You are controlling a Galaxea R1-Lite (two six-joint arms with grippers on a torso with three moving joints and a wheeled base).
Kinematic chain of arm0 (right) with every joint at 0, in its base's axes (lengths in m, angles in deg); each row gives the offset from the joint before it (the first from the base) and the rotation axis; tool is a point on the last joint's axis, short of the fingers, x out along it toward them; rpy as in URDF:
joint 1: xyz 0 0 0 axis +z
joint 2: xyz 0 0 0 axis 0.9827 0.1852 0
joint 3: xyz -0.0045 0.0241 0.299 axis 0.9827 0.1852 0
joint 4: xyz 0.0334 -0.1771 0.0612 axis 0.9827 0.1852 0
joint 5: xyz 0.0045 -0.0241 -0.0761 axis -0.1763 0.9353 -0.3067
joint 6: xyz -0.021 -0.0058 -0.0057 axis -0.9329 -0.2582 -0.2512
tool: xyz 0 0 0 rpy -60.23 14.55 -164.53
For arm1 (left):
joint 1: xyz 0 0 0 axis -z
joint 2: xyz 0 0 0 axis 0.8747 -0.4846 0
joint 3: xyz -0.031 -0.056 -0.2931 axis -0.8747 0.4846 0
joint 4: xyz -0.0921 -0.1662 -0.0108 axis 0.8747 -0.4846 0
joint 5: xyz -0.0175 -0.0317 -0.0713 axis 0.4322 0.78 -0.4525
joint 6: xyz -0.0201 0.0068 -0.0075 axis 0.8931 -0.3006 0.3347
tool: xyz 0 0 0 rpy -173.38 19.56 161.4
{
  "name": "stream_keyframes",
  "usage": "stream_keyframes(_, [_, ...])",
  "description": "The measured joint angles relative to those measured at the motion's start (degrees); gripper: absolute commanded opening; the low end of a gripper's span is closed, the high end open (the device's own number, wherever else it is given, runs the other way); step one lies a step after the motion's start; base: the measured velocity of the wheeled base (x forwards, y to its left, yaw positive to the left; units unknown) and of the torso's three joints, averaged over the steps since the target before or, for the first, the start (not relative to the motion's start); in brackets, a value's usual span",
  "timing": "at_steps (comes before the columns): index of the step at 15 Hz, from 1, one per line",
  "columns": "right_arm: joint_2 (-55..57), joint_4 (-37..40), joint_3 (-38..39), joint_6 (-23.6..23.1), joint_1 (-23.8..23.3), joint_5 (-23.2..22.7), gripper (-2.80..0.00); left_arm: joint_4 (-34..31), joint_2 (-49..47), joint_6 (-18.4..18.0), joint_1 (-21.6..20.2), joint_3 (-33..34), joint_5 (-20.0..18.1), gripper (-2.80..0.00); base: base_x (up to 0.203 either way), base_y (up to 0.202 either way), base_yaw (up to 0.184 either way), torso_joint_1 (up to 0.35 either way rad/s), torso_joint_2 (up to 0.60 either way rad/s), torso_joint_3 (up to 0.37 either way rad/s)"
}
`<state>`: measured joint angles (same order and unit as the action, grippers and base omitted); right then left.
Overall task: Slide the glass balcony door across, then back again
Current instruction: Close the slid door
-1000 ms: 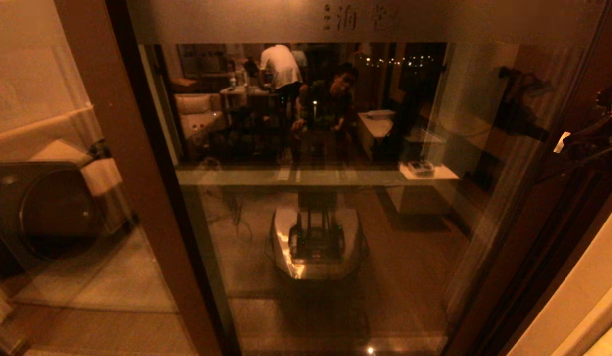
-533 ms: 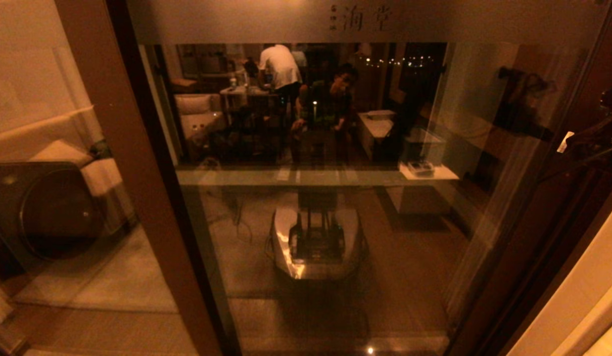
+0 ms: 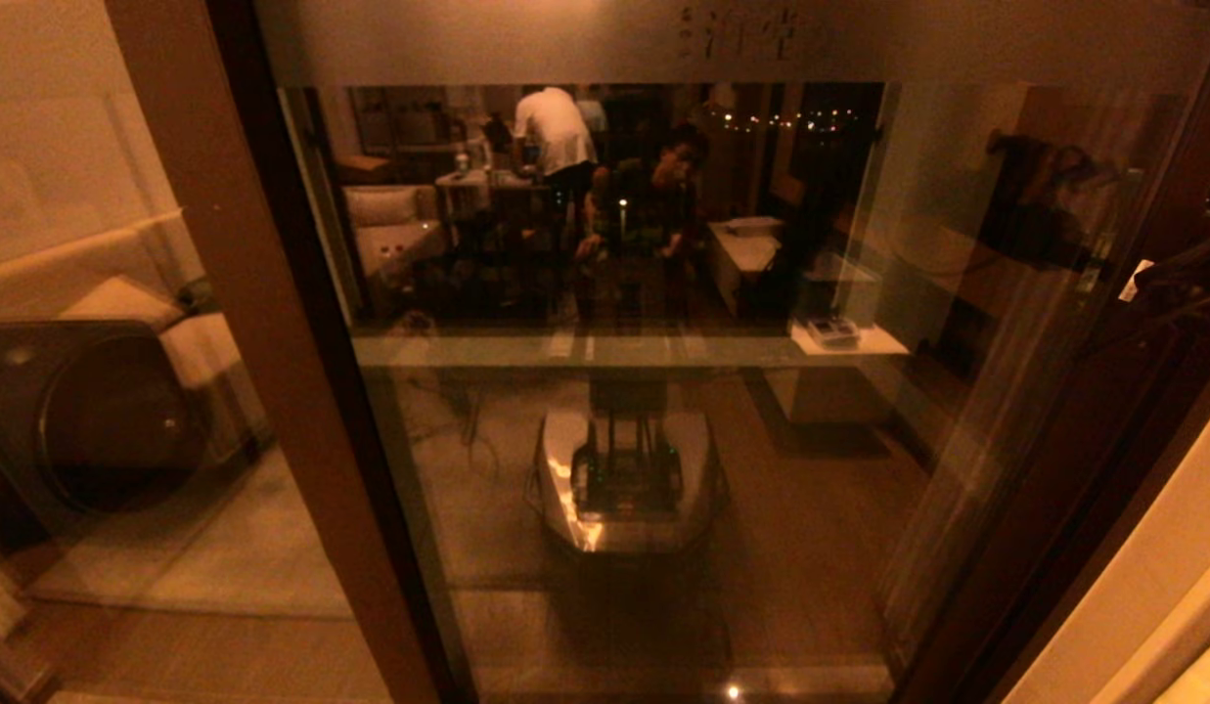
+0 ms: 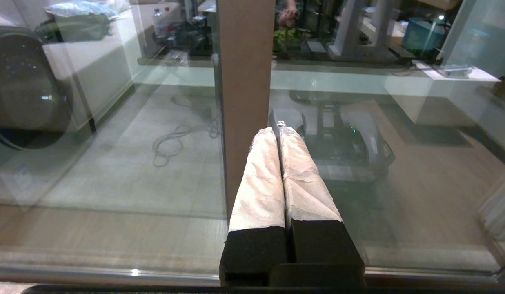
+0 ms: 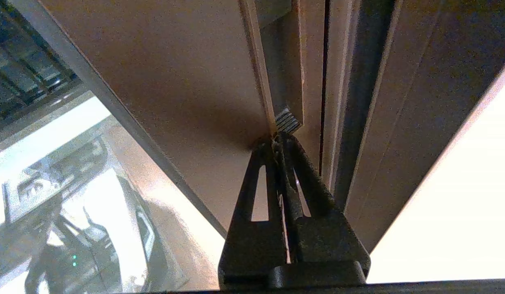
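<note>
The glass balcony door (image 3: 663, 411) fills the middle of the head view, with its frosted top band (image 3: 565, 39) and blurred characters. Its dark right upright (image 3: 1084, 440) stands close to the jamb. At the far right edge of that view my right gripper (image 3: 1167, 284) is against this upright. In the right wrist view the right gripper (image 5: 276, 138) is shut, its tips pressed at the lip of the recessed handle (image 5: 285, 81) on the brown upright (image 5: 174, 73). My left gripper (image 4: 276, 130) is shut and empty, held low before the handle-less upright (image 4: 244, 61); the head view does not show it.
A handle-less brown upright (image 3: 262, 342) stands at left, with a washing machine drum (image 3: 106, 420) behind its pane. The pale wall and jamb (image 3: 1152, 587) close off the right side. The glass reflects my base (image 3: 624, 479) and people in the room.
The frosted characters and the door's right upright have shifted to the right. My right gripper has moved right with the upright, closer to the view's edge.
</note>
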<state>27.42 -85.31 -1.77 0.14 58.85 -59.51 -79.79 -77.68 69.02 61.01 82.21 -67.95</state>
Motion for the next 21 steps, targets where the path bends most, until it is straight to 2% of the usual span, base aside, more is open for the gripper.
stream_keyframes(21, [1.85, 0.33, -2.28, -0.07, -2.30, -0.04, -2.80, 0.00, 0.00, 0.00, 0.00, 0.00, 0.00, -2.80, 0.000, 0.000, 0.000, 0.000, 0.00, 0.000])
